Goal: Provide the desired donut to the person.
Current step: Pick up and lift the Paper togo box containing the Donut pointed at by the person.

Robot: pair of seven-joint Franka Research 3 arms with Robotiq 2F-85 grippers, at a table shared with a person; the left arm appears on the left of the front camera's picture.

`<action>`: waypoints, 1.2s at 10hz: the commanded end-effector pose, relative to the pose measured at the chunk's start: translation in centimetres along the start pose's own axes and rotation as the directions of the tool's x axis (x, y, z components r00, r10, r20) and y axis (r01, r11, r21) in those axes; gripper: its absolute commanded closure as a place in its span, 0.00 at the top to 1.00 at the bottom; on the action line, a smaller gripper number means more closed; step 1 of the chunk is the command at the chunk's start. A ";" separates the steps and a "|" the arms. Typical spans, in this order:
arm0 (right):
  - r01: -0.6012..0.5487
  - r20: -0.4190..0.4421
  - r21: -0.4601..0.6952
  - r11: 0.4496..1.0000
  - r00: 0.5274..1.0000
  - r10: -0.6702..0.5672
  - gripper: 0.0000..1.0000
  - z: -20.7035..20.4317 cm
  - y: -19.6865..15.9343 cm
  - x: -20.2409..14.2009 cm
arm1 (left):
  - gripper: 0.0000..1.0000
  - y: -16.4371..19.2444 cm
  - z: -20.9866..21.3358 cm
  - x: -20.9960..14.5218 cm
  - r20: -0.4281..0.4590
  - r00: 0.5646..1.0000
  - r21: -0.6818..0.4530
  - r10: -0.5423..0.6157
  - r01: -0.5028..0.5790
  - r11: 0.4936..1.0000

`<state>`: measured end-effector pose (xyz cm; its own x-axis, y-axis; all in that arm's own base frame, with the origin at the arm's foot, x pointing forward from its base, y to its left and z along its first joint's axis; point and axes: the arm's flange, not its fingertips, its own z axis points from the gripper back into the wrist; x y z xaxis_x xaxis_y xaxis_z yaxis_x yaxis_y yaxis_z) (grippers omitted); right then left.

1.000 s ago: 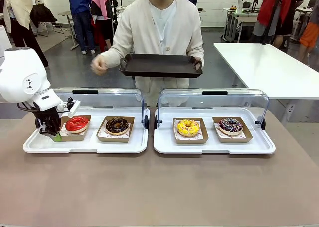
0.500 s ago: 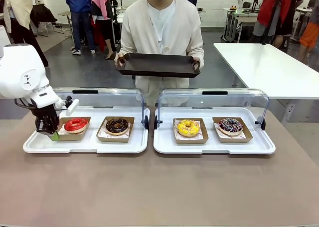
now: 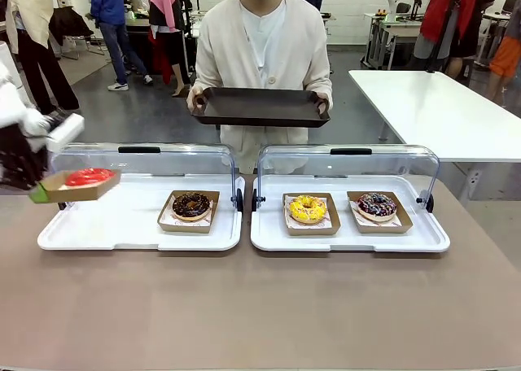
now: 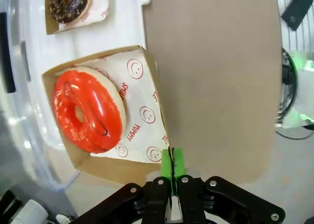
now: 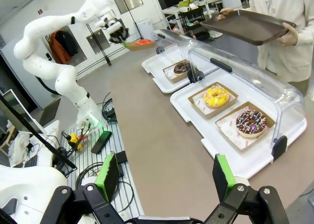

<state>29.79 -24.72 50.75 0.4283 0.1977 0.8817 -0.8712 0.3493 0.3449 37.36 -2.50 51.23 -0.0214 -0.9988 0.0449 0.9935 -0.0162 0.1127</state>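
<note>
Red donut (image 3: 88, 176) in its cardboard boat (image 3: 50, 185), resting on the white display tray (image 3: 130, 229) a second ago, now hangs lifted off its left end, left fingers (image 4: 177, 162) clenched on the boat's rim. Right fingers (image 5: 109, 177) released, idle. Person (image 3: 264, 45) waits with dark tray (image 3: 260, 106); handover remains

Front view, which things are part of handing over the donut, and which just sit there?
In use: red glazed donut in brown cardboard tray, left gripper pinching it, dark rectangular serving tray held by the person.
Idle: chocolate donut, yellow donut, sprinkled donut, open right gripper.
</note>
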 end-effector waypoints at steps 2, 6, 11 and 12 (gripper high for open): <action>-0.009 0.013 0.005 1.000 1.000 0.009 1.00 0.1 0.0 0.0 | 0.00 -3.7 6.6 1.4 0.002 0.999 0.060 -0.046 0.046 0.997; -0.009 0.013 0.005 1.000 1.000 0.009 1.00 0.1 0.0 0.0 | 0.00 -2.1 11.2 4.0 0.032 0.999 0.061 -0.025 0.023 0.998; -0.009 0.013 0.005 1.000 1.000 0.009 1.00 0.1 0.0 0.0 | 0.00 -2.7 11.0 4.0 0.032 0.999 0.080 -0.044 0.041 0.996; -0.009 0.013 0.005 1.000 1.000 0.009 1.00 0.1 0.0 0.0 | 0.00 -2.7 11.0 4.0 0.032 0.999 0.080 -0.044 0.041 0.996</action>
<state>29.79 -24.71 50.75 0.4286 0.1979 0.8815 -0.8711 0.3494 0.3451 33.81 -5.97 62.20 -0.0631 -0.9951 0.0760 0.9811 -0.0479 0.1873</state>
